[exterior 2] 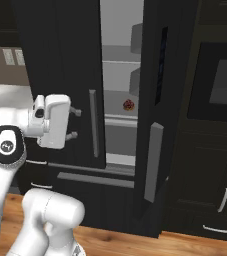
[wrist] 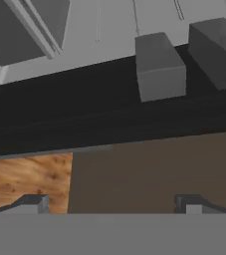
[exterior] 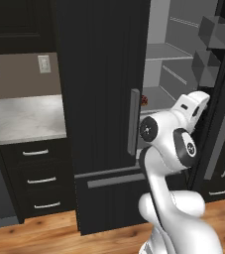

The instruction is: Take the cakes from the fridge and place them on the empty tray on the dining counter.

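The fridge stands with its left door shut and its right door swung open. One cake with a dark red top sits on a pale middle shelf inside; it also peeks past the left door's edge as the cake. My gripper is open and empty. It hovers out in front of the fridge, right of the left door's handle in the left base view but left of it in the right one. In the hand view the gripper looks along the open door's inner side toward the floor. The empty tray and the dining counter are out of view.
Grey door bins jut from the open door's inner face. A wall counter with black drawers is left of the fridge. Black cabinets with a built-in oven stand right of it. The floor is wood.
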Tool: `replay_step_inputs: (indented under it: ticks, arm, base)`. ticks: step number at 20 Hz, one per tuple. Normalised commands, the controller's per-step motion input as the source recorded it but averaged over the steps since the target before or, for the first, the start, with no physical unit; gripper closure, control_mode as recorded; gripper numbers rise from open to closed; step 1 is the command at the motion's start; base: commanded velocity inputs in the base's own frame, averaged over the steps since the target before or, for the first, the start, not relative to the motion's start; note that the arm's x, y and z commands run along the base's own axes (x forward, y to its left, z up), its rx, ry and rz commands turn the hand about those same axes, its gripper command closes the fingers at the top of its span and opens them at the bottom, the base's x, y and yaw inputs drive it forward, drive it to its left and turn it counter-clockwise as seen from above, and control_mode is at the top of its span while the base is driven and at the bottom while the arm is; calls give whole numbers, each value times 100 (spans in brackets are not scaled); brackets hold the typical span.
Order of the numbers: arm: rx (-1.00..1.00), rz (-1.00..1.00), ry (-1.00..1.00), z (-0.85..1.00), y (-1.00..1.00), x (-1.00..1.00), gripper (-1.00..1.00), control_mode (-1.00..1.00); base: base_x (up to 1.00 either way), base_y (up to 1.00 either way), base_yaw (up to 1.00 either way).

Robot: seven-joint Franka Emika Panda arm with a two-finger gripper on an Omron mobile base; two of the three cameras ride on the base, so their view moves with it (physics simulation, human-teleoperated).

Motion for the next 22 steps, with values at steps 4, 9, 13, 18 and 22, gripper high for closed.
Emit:
replay_step_inputs:
  ticks: [4,9,13,18,22]
  arm:
    - [1,0,2,-33,-71,52,-100,-100]
    - [4,9,18,-22,-74,52,-100,-100]
    - [0,6,18,-23,-18,81,-100,-100]
    - [0,0,10,-33,0,88,-100,-100]
    - [-3,-2,8,-36,-32,64,-100,-100]
  base:
    - [0,0,0]
    - [0,0,0]
    - [0,0,0]
    - [0,0,0]
    - [0,0,0]
